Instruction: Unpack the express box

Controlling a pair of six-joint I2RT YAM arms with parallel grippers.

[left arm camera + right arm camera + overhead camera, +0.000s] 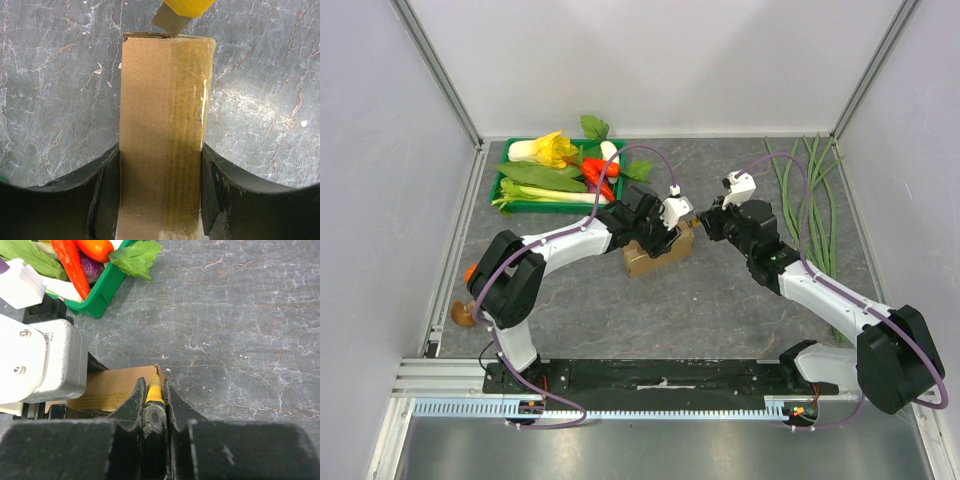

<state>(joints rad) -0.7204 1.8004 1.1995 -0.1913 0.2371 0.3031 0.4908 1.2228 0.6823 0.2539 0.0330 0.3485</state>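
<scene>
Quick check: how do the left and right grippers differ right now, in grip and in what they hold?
The left gripper stands wide, jaws against the long sides of the express box. The right gripper is shut narrow on a yellow cutter. The left gripper clasps the box itself. The right gripper meets it only through the cutter's blade, at the box's end edge. Both work on the same box.

The top camera sits high behind the arm bases [515, 365], looking down over the whole table [720, 310]. Both wrist cameras hover close, pointing downward from opposite sides, and share the express box [160, 125] between them.
</scene>
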